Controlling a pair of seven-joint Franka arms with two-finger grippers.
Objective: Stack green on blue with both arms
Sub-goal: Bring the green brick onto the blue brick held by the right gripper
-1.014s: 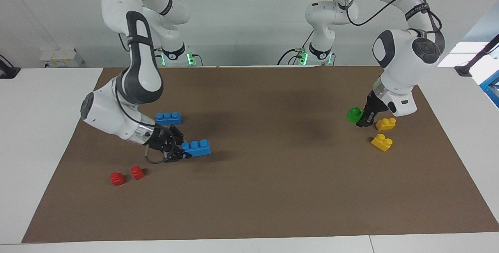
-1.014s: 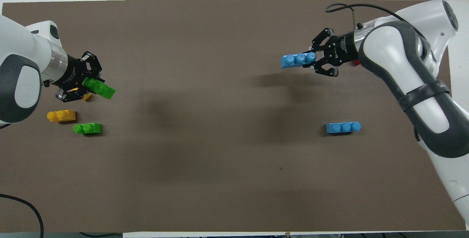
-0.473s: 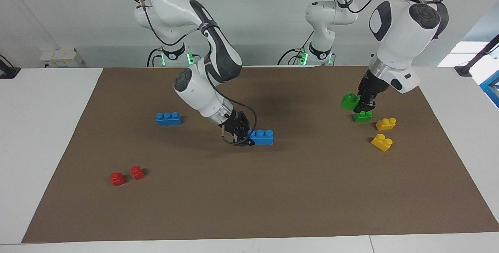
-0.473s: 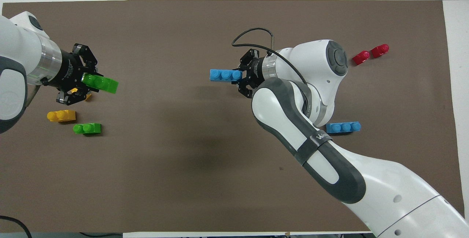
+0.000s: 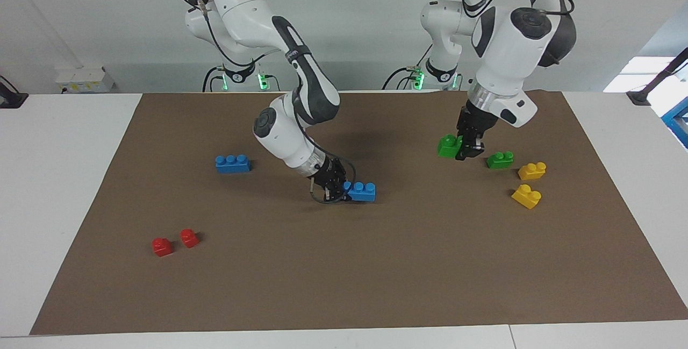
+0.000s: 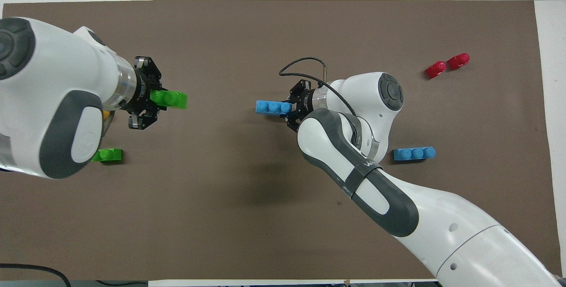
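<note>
Nearest the robots on the brown mat (image 5: 376,279) lies a spare blue three-stud brick (image 5: 233,163) toward the right arm's end, and at the left arm's end a spare green two-stud brick (image 5: 500,160) flat on the mat.

The left gripper (image 5: 466,150) hangs over the mat near that spare, clamped shut on the held green brick (image 5: 448,145), which juts from the fingertips toward the table's middle and is clear of the surface.

Two yellow two-stud bricks (image 5: 532,170) (image 5: 527,196) sit a little farther out than the spare green one.

The right gripper (image 5: 336,190) is low over the middle of the mat, closed on one end of the held blue brick (image 5: 361,191), studs up; whether the brick's underside touches the mat is hard to judge. The two held bricks are well apart.

Farthest out, at the right arm's end, two small red pieces (image 5: 162,246) (image 5: 188,237) lie just beside each other.
</note>
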